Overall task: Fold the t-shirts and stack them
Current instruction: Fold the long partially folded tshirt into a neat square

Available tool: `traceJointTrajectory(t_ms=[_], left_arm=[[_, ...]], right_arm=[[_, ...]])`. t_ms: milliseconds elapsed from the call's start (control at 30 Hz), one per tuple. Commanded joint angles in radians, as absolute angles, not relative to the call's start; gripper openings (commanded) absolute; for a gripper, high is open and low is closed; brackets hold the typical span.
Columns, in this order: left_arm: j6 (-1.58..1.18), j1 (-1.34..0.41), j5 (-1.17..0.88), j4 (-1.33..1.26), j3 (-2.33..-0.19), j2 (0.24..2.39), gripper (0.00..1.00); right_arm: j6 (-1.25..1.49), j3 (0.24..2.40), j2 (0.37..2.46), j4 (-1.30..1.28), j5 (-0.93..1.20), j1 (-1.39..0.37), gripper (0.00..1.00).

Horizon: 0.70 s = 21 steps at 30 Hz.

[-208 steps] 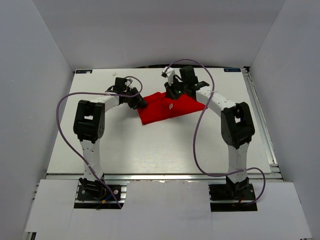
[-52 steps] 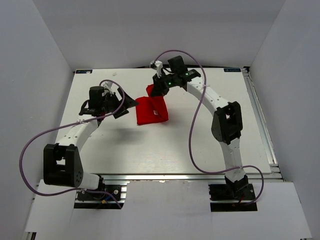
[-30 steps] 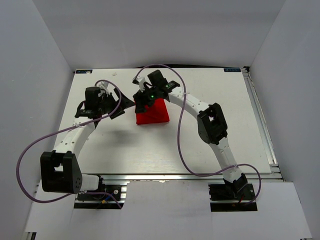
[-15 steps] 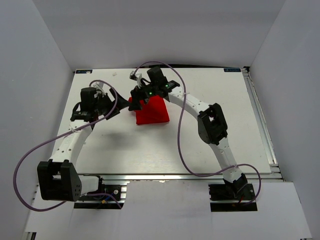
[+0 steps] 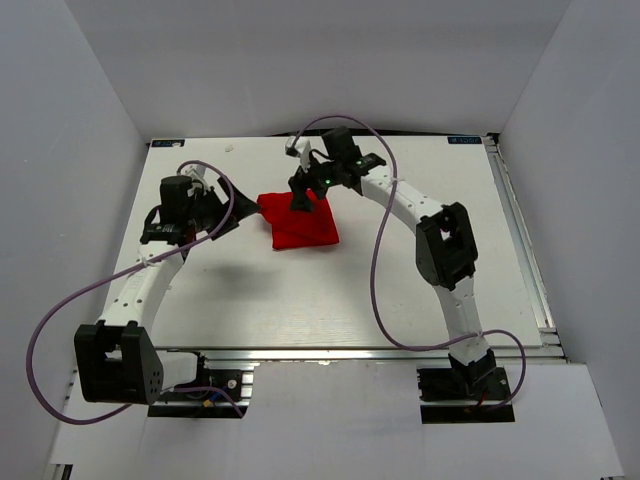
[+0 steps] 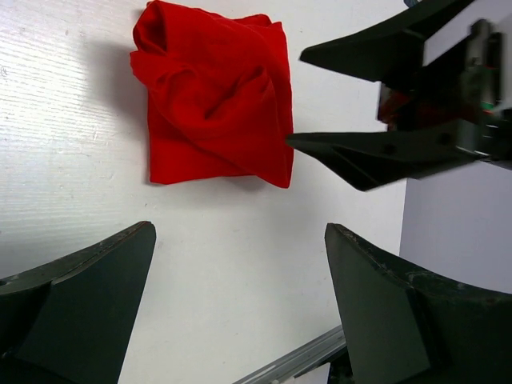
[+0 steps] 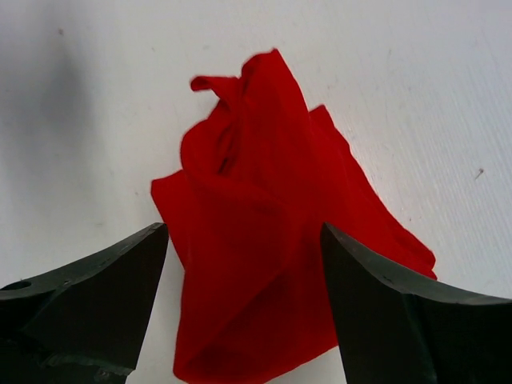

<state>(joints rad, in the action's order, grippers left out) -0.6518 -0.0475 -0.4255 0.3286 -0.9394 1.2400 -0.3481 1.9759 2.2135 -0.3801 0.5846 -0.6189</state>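
1. Nearest to us, the left arm [image 5: 140, 278] and the right arm [image 5: 447, 248] are rising from the near edge of the white table [image 5: 300, 310] and reaching away toward its far half.
2. The left gripper [image 5: 248, 204] is hovering over the table with its jaws spread wide – in its own wrist view [image 6: 240, 232] we are seeing only bare tabletop in the gap, and nothing is being held.
3. Just beyond those open jaws, the red t-shirt [image 5: 303, 226] is lying on the table as a rumpled, roughly square bundle. From the left wrist [image 6: 214, 104] it is sitting ahead of the gap and a little toward the left-hand finger, well clear of both fingertips.
4. Past the bundle, the right gripper [image 5: 301, 194] is pointing down at the shirt's far edge, also with its jaws standing wide. In its own view [image 7: 244, 230] the cloth [image 7: 256, 272] is running beneath the gap and on ahead of it, with one finger on either side.
5. From the left wrist we are seeing the right gripper [image 6: 296, 98] at the shirt's edge – one fingertip is sitting right at the hem, but we cannot tell whether it is touching the cloth.
6. No fold is being pinched or lifted; the bundle is resting flat on the table.
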Motion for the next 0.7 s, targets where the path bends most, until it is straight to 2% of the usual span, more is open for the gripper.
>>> traceJointTrajectory(t_ms=[0, 167, 400, 500, 533, 667], left_arm=[[-0.65, -0.041, -0.433, 0.31, -0.933, 1.23, 0.98], [-0.652, -0.041, -0.431, 0.308, -0.923, 1.223, 0.98], [-0.653, -0.04, -0.431, 0.308, -0.919, 1.224, 0.98], [-0.649, -0.04, -0.434, 0.308, -0.926, 1.232, 0.98], [-0.65, -0.04, -0.433, 0.307, -0.927, 1.233, 0.98], [-0.652, -0.04, -0.434, 0.304, -0.923, 1.235, 0.98]], right_arm=[[-0.416, 1.994, 2.244, -0.393, 0.531, -0.632, 0.82], [-0.411, 2.048, 2.301, -0.411, 0.528, -0.63, 0.73], [-0.408, 2.023, 2.319, -0.4, 0.502, -0.632, 0.7], [-0.411, 2.005, 2.309, -0.399, 0.528, -0.632, 0.56], [-0.411, 1.996, 2.303, -0.396, 0.537, -0.632, 0.48], [-0.41, 1.939, 2.255, -0.365, 0.578, -0.634, 0.36]])
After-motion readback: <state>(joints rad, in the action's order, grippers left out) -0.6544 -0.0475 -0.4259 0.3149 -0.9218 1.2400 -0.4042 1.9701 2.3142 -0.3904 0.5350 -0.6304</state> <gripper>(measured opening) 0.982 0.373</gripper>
